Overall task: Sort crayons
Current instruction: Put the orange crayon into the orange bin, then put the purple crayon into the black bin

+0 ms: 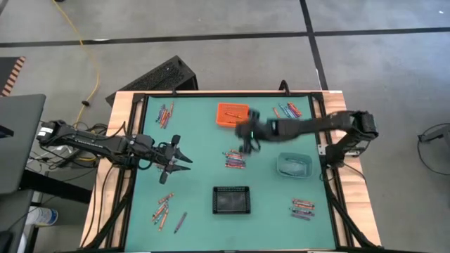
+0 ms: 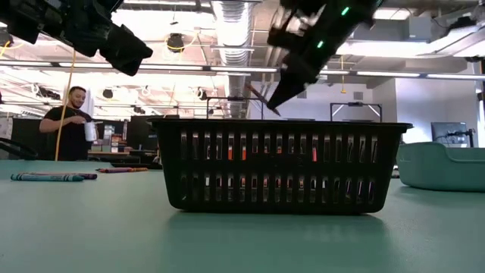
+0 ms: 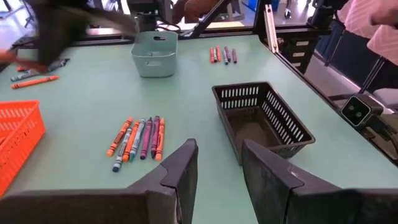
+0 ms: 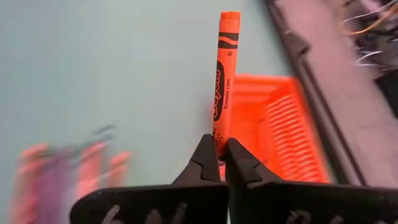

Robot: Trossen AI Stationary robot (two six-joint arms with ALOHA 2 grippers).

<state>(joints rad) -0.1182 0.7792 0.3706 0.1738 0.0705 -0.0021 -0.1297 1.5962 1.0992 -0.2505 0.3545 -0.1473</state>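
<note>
At the right wrist and in the low view, the right tool [image 4: 217, 160] visibly pinches an orange crayon [image 4: 223, 78].

The right arm's dark two-finger gripper [image 4: 217, 152] is extended over the table with its jaws clamped on an orange paper-wrapped crayon [image 4: 223, 81] projecting beyond the fingertips, while the left arm's dark two-finger gripper [image 3: 219, 165] hovers with jaws parted and empty.

A robotics lab or workshop: exposed ducts [image 2: 231, 19] and strip lights run along the top of the low view, a person [image 2: 70, 121] stands at far left among benches, and a yellow cable [image 1: 79, 39] crosses the concrete floor [image 1: 211, 28] at upper left.
</note>
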